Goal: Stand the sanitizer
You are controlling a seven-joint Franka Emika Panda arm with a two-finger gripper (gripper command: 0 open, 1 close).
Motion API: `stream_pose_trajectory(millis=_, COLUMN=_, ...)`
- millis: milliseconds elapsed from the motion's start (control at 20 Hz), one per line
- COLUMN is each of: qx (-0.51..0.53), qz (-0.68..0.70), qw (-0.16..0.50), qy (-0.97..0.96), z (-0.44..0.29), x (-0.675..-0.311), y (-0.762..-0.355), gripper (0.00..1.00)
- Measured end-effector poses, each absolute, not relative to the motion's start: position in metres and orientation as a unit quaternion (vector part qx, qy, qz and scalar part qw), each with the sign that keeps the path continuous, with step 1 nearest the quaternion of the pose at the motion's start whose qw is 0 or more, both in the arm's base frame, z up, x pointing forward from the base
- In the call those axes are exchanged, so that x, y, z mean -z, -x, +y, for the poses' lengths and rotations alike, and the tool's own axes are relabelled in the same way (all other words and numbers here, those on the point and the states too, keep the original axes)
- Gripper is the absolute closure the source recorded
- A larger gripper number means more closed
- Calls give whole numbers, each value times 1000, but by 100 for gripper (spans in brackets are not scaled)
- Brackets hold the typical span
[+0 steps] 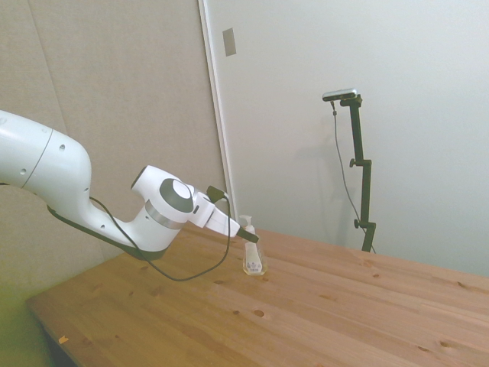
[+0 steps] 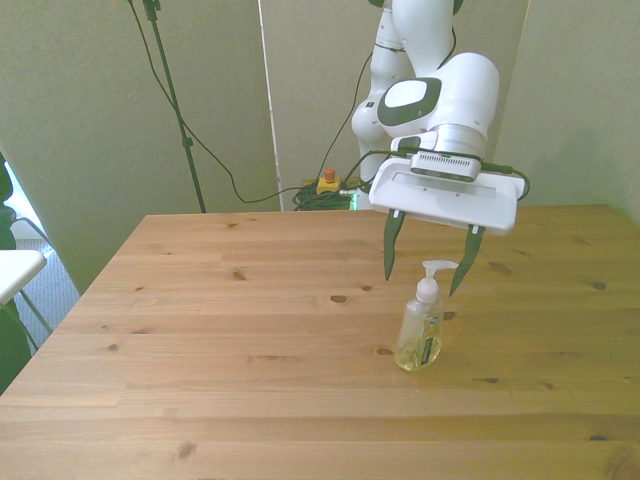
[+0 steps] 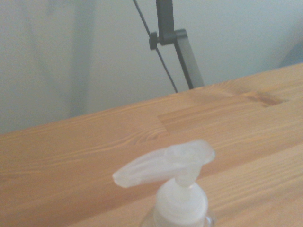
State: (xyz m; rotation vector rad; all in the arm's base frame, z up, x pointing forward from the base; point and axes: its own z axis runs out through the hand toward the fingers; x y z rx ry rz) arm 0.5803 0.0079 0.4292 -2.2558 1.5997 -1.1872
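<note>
The sanitizer (image 2: 420,330) is a small clear pump bottle of pale yellowish liquid, standing upright on the wooden table (image 2: 200,330). It also shows upright in the side view (image 1: 253,257). My gripper (image 2: 424,284) is open, its two dark fingers hanging apart on either side of the white pump nozzle without touching it. In the side view the gripper (image 1: 250,238) sits just left of the bottle's top. The wrist view shows the white pump nozzle (image 3: 165,166) close up.
The tabletop around the bottle is bare wood. A red-and-yellow button box (image 2: 327,182) and cables lie on the floor behind the table's far edge. A white object's edge (image 2: 15,270) shows at the front view's left.
</note>
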Motion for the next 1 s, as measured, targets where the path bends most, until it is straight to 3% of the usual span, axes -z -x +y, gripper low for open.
stream_pose_trajectory(millis=350, qx=286, qz=522, qw=58, qy=802, z=9, x=-440, y=-567, gripper=0)
stream_pose_trajectory(millis=1000, qx=159, qz=460, qw=38, qy=873, z=13, x=-422, y=-534, gripper=0)
